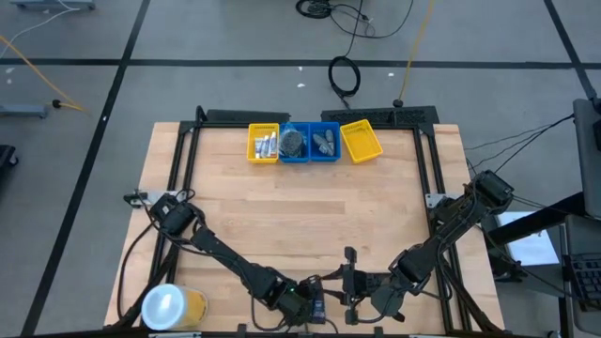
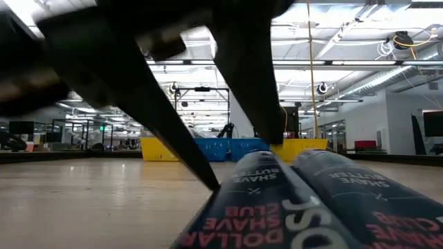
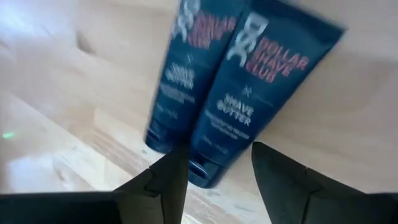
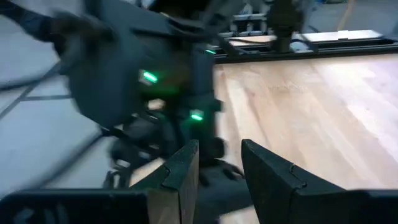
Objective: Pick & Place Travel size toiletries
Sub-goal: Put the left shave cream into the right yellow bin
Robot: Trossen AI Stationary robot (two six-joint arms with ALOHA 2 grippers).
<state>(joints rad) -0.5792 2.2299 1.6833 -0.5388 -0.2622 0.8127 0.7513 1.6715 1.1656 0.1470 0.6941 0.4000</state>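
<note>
On the wooden table (image 1: 310,216), with the white-topped yellow container (image 1: 169,306) at the near left corner, both arms sit at the near edge: the left gripper (image 3: 214,180) stands with fingers apart just above two navy packets (image 3: 242,93) lying side by side, while the right gripper (image 4: 219,163) waits alongside, fingers parted and empty.

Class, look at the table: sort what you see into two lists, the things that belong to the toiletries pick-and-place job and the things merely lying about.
Belongs to the job:
- two navy shave butter tubes, lying side by side at the near edge
- left tool, open just above them
- right tool, waiting nearby
- toiletries in the trays

Just lying about:
- white-topped yellow container
- coiled cable on the floor
</note>
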